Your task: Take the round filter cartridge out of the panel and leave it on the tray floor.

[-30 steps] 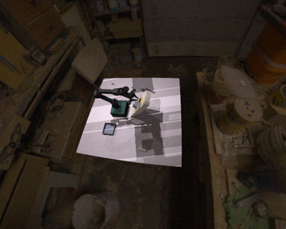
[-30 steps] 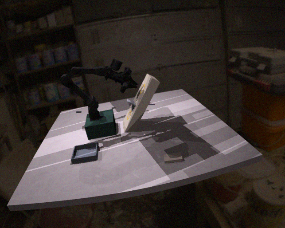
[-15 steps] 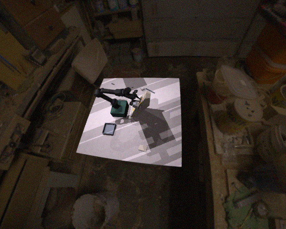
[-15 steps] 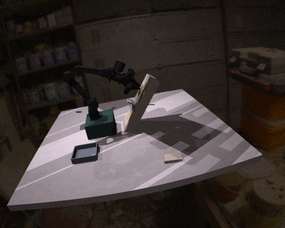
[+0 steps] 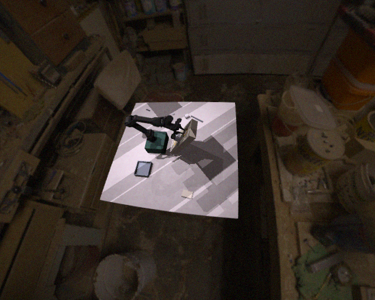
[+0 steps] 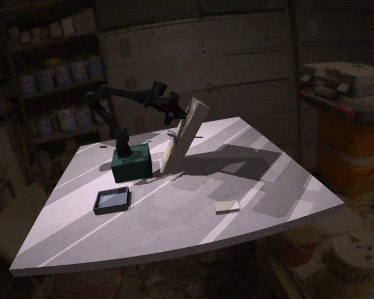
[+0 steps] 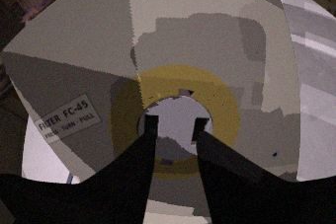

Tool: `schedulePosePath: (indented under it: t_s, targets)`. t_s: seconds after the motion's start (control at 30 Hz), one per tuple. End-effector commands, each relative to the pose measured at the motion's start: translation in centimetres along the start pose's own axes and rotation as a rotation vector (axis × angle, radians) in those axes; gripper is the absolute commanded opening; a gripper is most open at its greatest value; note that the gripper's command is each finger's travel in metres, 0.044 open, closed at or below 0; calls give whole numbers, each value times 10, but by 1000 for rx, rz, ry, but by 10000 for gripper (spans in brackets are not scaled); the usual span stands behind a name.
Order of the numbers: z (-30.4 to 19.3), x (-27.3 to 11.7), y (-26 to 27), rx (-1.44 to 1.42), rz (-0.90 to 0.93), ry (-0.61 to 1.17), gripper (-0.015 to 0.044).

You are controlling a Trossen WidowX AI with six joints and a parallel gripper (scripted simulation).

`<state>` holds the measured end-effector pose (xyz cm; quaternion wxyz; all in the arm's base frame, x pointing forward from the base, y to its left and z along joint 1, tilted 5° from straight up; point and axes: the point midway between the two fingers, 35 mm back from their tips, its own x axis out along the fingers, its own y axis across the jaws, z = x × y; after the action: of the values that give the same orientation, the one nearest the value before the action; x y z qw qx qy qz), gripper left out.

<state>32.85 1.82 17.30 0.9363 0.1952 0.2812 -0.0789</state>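
Note:
The filter cartridge (image 7: 177,112) is a pale round face with two dark slots, seated within a yellow ring (image 7: 226,119) on the tilted beige service panel (image 5: 194,125) (image 6: 191,138) (image 7: 198,36). My gripper (image 5: 184,129) (image 6: 184,116) (image 7: 176,136) is partly open, with nothing between its fingers. In the wrist view its two fingertips overlap the lower ends of the slots, one at each slot. Whether they touch the face or enter the slots cannot be told. The dark tray (image 5: 142,175) (image 6: 112,210) lies on the table and looks empty.
The arm stands on a green block (image 5: 155,146) (image 6: 132,168) between tray and panel. A flat beige block (image 5: 187,194) (image 6: 227,206) lies toward the front right. A thin rod (image 5: 196,118) (image 6: 198,136) lies behind the panel. A small dark piece (image 5: 147,110) (image 6: 103,146) lies at the back left.

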Motion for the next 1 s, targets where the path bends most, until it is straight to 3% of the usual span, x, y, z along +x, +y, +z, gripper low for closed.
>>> schedulePosePath:
  t_s: [0.0, 0.97]
  targets:
    - [-1, 1, 0, -3, 3, 1, 118]
    - [2, 2, 1, -3, 3, 1, 118]
